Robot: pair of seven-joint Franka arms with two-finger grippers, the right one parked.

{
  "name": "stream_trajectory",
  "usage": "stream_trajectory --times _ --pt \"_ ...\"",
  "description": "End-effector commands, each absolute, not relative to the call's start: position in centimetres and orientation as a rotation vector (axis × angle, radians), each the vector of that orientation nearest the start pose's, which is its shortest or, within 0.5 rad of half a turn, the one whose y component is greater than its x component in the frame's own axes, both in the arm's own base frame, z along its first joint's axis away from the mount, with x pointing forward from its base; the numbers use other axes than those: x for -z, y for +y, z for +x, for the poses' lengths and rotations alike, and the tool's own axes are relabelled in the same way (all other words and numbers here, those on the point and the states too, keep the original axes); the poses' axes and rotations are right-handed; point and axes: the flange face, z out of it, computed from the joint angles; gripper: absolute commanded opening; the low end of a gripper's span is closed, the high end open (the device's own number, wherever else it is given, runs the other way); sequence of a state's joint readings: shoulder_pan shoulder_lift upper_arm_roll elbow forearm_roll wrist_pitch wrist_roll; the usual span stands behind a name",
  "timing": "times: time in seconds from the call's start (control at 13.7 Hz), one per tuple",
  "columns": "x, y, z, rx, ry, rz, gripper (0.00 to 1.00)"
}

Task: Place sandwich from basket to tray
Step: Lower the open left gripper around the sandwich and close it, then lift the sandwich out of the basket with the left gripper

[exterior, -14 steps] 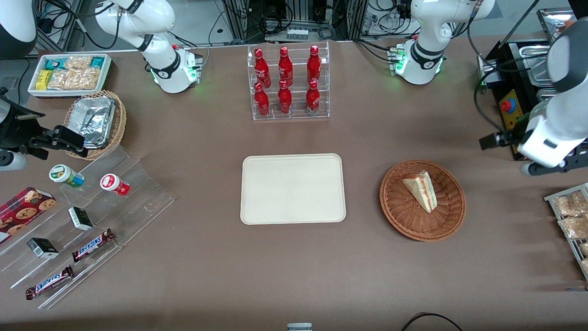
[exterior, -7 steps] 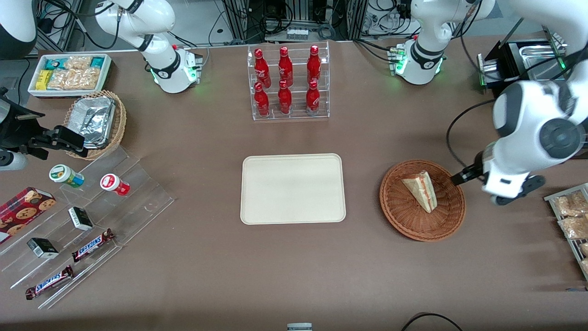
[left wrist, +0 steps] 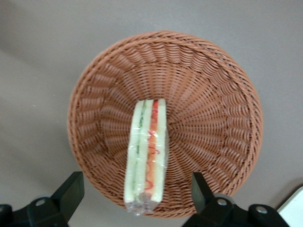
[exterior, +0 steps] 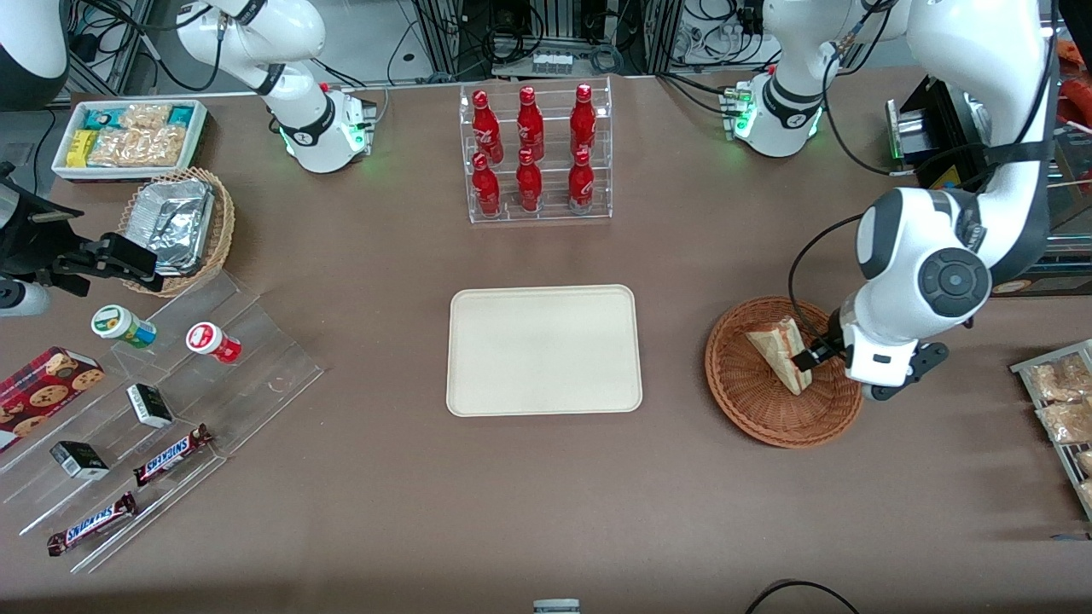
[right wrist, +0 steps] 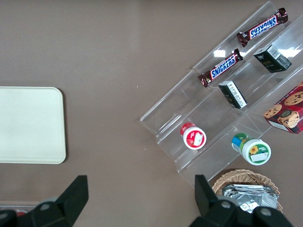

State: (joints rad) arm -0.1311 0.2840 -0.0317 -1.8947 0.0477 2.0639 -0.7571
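Sandwich [left wrist: 147, 156] lies on edge in the middle of the basket [left wrist: 213, 71], filling stripe upward, so its flat bread faces offer grip surfaces. Hovering above it, the gripper [left wrist: 135, 201] has its fingers spread wide, straddling the wedge without touching. Tray [exterior: 544, 350] waits nearby, toward the parked arm.

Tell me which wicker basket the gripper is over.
The reddish-brown basket holding the sandwich; the open gripper hangs above it. The tan basket holds foil containers.

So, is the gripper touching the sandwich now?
Apart. The left wrist view shows the gripper open above the basket, its fingers straddling the sandwich with basket visible between.
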Motion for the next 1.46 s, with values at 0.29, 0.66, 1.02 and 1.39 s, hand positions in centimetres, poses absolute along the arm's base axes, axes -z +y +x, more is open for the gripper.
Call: stream_trajectory --times 0.29,0.66,1.02,1.39 --pt "-29.9 -11.0 57.9 -0.128 -0.882 -2.938 1.00" --pt "-27.2 -11.3 56.2 -0.091 -0.855 -2.955 1.00" --pt "-25.8 -11.3 55.3 -0.100 -0.841 -2.950 0.88" --pt "-25.8 -11.1 55.2 -0.109 -0.831 -2.948 0.00"
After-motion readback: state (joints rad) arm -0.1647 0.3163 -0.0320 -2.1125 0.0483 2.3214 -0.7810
